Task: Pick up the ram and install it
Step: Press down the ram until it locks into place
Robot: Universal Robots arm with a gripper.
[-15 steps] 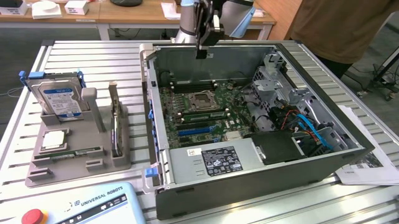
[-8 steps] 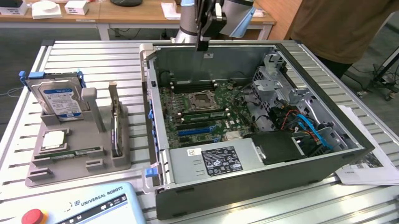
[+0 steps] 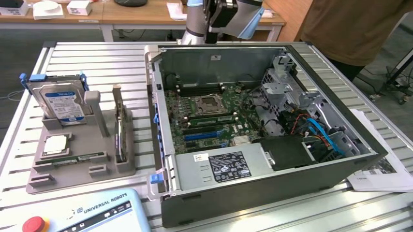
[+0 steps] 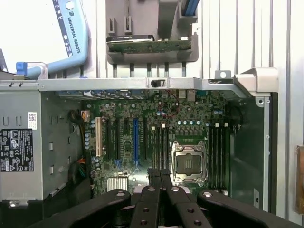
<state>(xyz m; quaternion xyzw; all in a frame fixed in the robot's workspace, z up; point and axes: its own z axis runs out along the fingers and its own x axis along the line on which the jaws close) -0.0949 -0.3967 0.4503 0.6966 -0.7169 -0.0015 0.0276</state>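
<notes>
The hand, closed and empty, is held above the open computer case, while the ram is left lying lengthwise in the grey holder on the desk, well apart toward the exterior view's left.

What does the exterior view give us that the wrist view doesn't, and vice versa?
Exterior view adds: the hard drive, the processor chip and the ram, all sitting in the gray tray beside the case, plus a person in a brown top.
Wrist view adds: the gripper, shut and empty, above the motherboard.
Both: the open computer case, the CPU socket, the power supply and the teach pendant.
</notes>
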